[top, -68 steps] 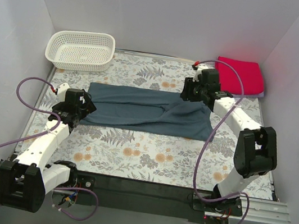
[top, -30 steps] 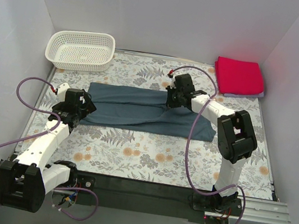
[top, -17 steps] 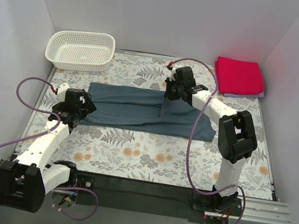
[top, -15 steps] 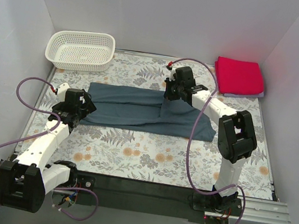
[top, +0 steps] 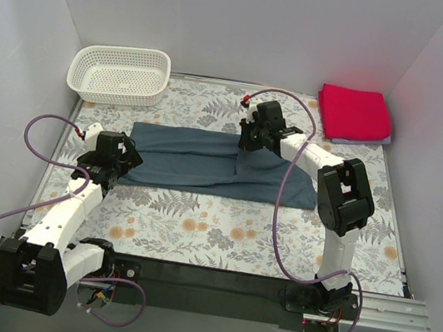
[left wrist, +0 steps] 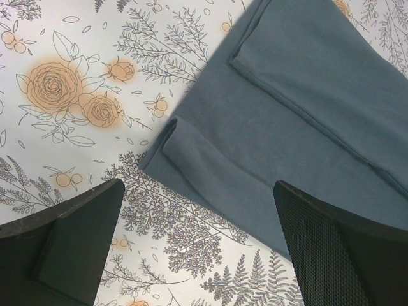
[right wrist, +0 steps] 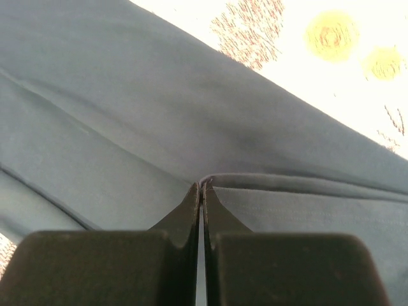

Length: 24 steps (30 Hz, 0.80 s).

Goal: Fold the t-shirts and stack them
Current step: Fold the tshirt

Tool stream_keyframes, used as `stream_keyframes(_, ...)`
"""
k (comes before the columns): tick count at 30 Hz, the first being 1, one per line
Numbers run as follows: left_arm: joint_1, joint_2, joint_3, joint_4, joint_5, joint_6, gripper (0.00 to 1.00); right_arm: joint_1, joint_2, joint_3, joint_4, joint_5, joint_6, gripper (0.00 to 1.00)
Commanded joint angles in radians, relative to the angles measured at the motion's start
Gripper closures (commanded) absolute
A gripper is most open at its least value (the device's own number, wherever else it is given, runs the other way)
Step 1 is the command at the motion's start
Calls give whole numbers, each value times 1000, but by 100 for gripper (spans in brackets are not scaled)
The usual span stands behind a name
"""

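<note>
The slate blue-grey t-shirt (top: 193, 160) lies flat across the middle of the table, folded lengthwise. My right gripper (top: 246, 140) is shut on a fold of its far edge, near the shirt's middle. In the right wrist view the closed tips (right wrist: 203, 188) pinch the cloth (right wrist: 127, 121). My left gripper (top: 121, 159) hovers open over the shirt's left end (left wrist: 306, 115), with its fingers (left wrist: 344, 248) wide apart. The red t-shirt (top: 354, 114) lies folded at the back right on the pale lavender one (top: 362, 142).
A white lattice basket (top: 120, 74) stands at the back left corner. White walls close in the table on three sides. The floral tablecloth (top: 220, 225) shows in front of the shirt.
My right gripper has moved left from near the red stack, drawing the blue-grey shirt's far right corner toward its middle. The left arm has not moved.
</note>
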<state>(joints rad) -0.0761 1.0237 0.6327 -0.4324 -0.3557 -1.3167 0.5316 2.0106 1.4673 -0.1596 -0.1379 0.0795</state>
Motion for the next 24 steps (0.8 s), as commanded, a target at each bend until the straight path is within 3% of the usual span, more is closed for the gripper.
stream_keyframes(1,-4,-20,-1,18,-3,8,2,5,-4,41,58,-61,-38,97)
stream_keyframes(16,-4,-14,1,20,1,8,2,11,-39,-25,124,-141,-75,94)
stream_keyframes(24,-4,3,-1,23,34,-1,2,18,-85,-30,60,-135,-75,66)
